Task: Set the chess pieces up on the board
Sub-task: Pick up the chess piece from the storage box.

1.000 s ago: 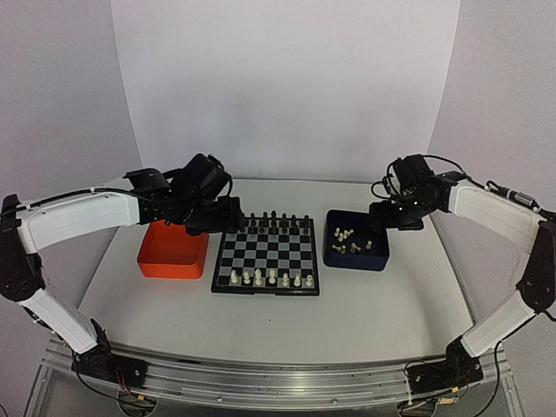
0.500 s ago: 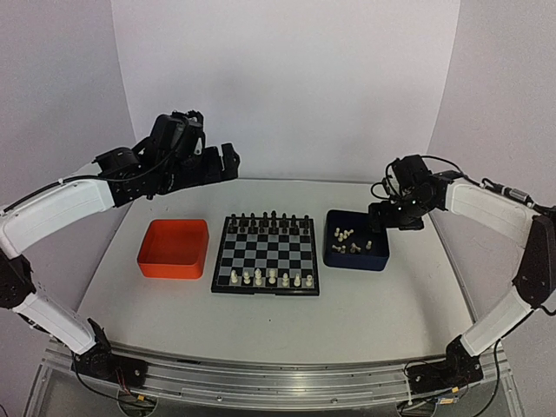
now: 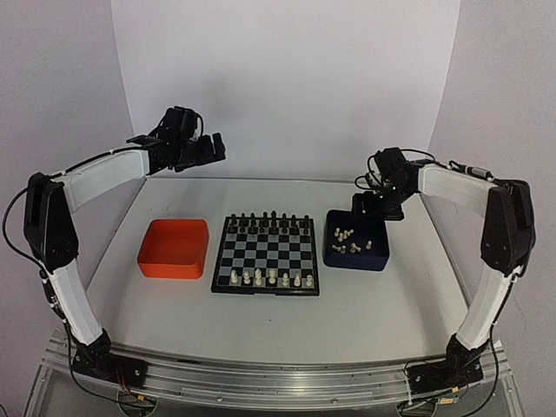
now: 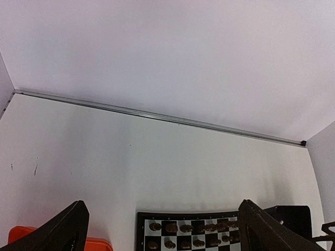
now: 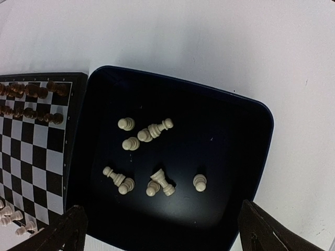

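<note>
Above the blue tray (image 5: 235,157) at three o'clock of the board (image 3: 266,256), the right fingers (image 5: 70,230), spread, could pinch two of the clustered cream pieces (image 5: 154,129) lying inside; the left fingers (image 4: 68,227) hang spread.

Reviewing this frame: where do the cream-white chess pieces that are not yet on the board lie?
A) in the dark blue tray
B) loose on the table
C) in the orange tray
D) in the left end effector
A: the right wrist view shows the loose cream-white pieces scattered on the floor of the dark blue tray, beside the board.
</note>
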Controlling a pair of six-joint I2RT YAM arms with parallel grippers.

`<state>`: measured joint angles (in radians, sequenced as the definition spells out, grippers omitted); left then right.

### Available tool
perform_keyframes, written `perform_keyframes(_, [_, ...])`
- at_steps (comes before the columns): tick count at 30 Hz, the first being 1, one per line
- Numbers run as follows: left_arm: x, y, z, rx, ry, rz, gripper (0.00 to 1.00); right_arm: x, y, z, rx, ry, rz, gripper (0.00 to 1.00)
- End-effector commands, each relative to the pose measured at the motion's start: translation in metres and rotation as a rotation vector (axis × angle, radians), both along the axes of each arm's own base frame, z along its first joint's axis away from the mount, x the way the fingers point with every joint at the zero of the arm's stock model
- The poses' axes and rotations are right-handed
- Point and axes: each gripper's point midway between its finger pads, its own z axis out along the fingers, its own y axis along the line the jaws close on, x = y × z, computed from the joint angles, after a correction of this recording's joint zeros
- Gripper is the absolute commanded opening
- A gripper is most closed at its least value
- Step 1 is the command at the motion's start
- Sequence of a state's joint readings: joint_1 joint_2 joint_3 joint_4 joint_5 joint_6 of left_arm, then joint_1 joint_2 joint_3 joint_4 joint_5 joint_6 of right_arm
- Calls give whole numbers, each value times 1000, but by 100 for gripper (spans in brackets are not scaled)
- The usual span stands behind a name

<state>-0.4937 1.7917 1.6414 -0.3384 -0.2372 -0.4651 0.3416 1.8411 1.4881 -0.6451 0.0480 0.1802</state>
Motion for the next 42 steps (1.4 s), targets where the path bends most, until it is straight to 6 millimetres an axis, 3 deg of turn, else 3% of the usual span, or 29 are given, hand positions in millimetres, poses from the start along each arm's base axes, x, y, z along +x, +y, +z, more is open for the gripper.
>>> perform_keyframes(1, [34,12,40,-48,-110,45,100,9,3,-2,-2,47,11,97])
perform_keyframes(5, [43,27,18,-57,-59,112,100,2,-1,-20,-28,130,-12,94])
perform_keyframes(9, [43,43,3,-45,-71,184,100,-3,2,-24,-13,159,-2,93])
perform_keyframes(13, [51,44,3,-45,-126,196,100,0,9,-29,4,178,30,90])
perform_keyframes(24, [82,41,-8,-14,-128,246,100,9,19,-52,-68,302,215,66])
perform_keyframes(37, [86,42,-18,0,-101,263,100,16,26,-73,-80,344,320,52])
perform_keyframes(42, [85,41,-17,6,-96,255,100,9,30,-81,-67,381,351,50])
